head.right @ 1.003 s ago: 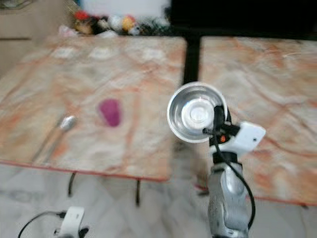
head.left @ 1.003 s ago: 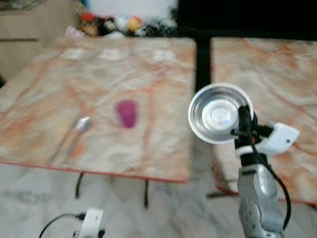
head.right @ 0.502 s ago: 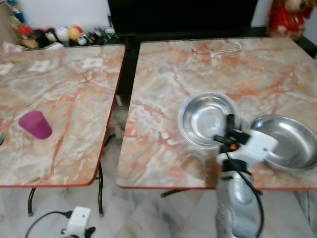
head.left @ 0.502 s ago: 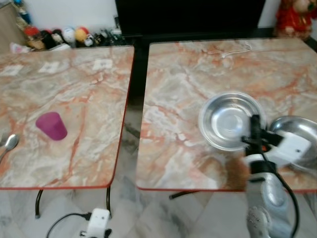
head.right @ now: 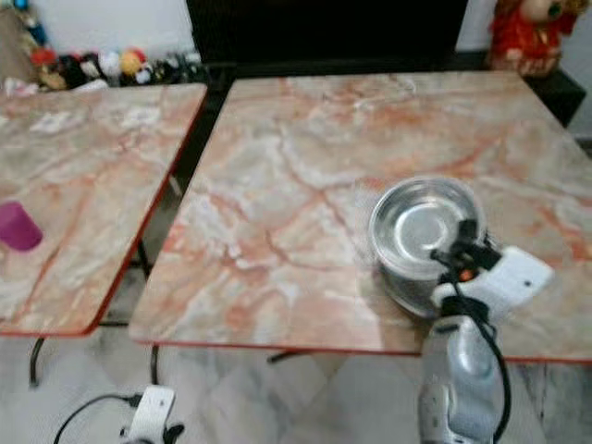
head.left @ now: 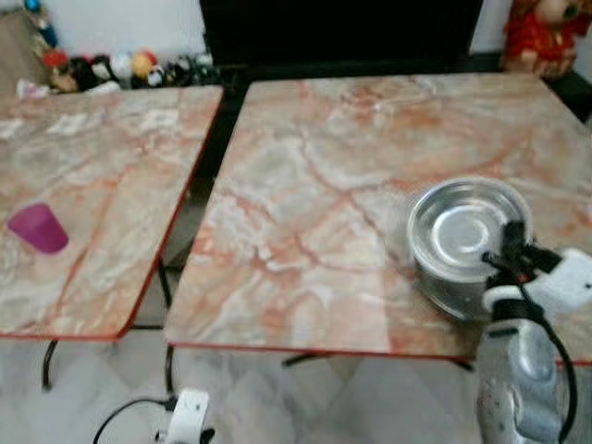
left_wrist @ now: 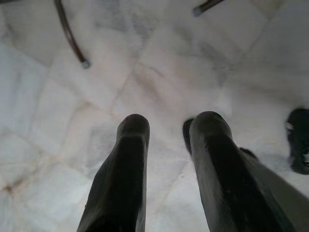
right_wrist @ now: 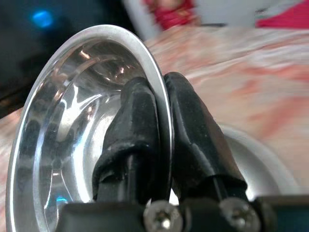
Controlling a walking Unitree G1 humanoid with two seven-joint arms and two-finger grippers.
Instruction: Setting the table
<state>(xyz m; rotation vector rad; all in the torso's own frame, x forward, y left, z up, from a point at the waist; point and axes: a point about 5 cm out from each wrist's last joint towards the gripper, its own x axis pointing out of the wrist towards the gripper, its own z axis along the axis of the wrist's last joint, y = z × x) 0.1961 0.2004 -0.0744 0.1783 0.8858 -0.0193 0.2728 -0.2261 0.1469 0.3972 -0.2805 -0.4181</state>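
Right wrist view shows the right tool pinching the rim of a steel bowl, held over a second bowl on the right counter. The left tool hangs slightly spread above the floor.

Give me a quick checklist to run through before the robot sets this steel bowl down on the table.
1. Grip on the bowl: ok. The right gripper pinches its rim, one finger inside, one outside.
2. Bowl over the table: ok. It hangs above the right-hand table, near the front edge.
3. What lies underneath: not ok. A second metal dish sits directly below and behind the held bowl, so it may land on that.
4. Bowl level: cannot tell. It looks tipped toward the camera.
5. Left gripper: ok. It is open, pointing at the floor, away from the work.
6. Purple cup: ok. It stands on the other table, far off.
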